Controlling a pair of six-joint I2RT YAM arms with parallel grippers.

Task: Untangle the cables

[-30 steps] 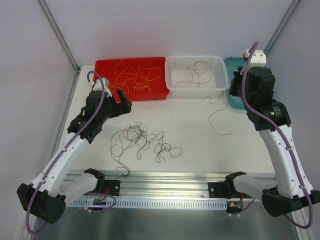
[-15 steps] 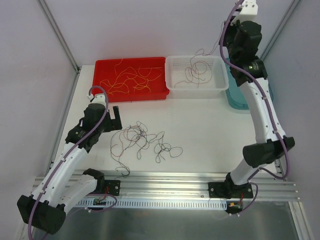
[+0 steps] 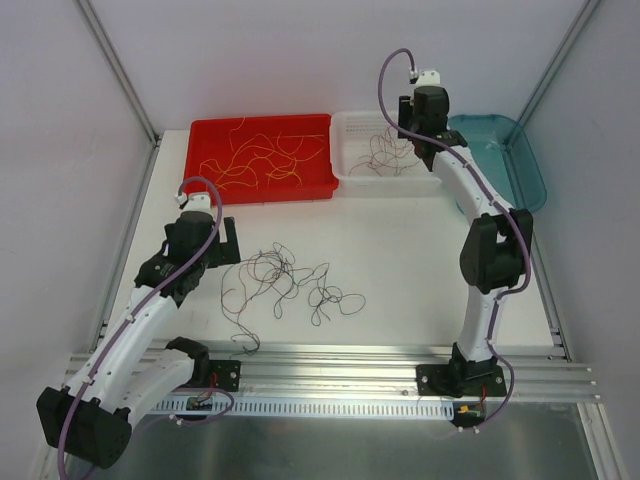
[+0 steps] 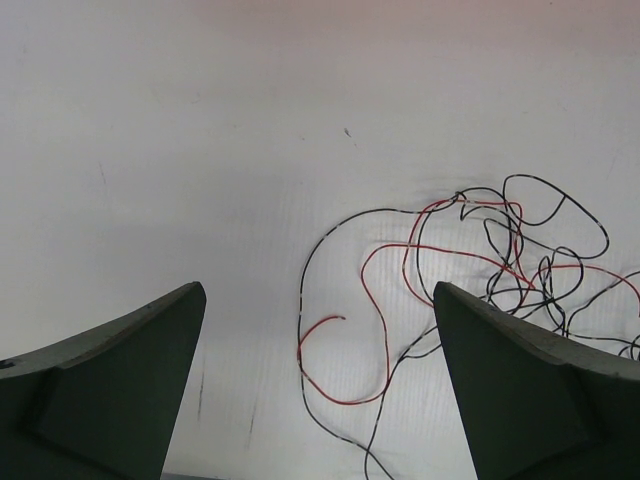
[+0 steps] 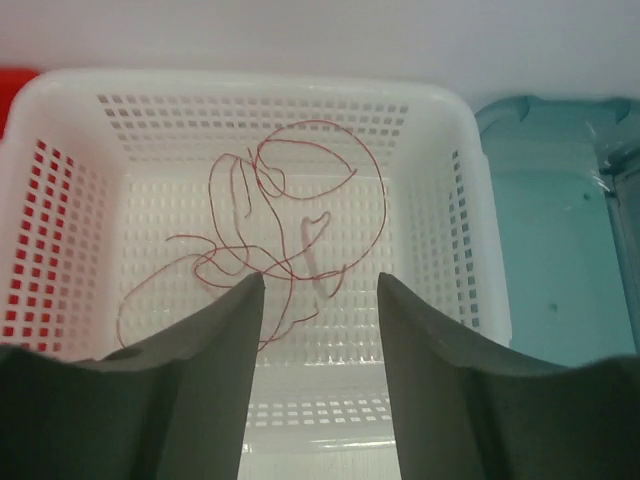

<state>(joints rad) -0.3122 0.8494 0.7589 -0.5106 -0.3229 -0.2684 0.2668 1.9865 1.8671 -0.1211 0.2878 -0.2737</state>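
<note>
- Any lettering on the arms is too small to read.
- The white basket stands at the far edge of the tabletop. The red tray touches its left side and the teal bin sits just to its right.
- The right fingers hang over the basket's far right corner. They are apart, with nothing clamped between them.
- Half a second ago that arm was raised high behind the basket with a strand dangling from it. It has since come down, and the dark red wires lie loose on the basket floor.
- A second ago one strand trailed on the tabletop in front of the basket's right end. It is off the tabletop now.
- The left fingers are spread wide, holding nothing, well in front of the basket and to its left. A second ago they were close to the red tray's front wall, and they have since drawn back from it.
- The tangled cables, black and dark red, lie on the tabletop well in front of the basket, to the right of the left fingers. They have not moved.
- Yellow-orange wires lie scattered in the red tray.
- Open tabletop runs from the basket's front wall to the tangle, and rightward to the table's edge.
- The tangle's nearest loop ends close to the metal rail at the near edge.
</note>
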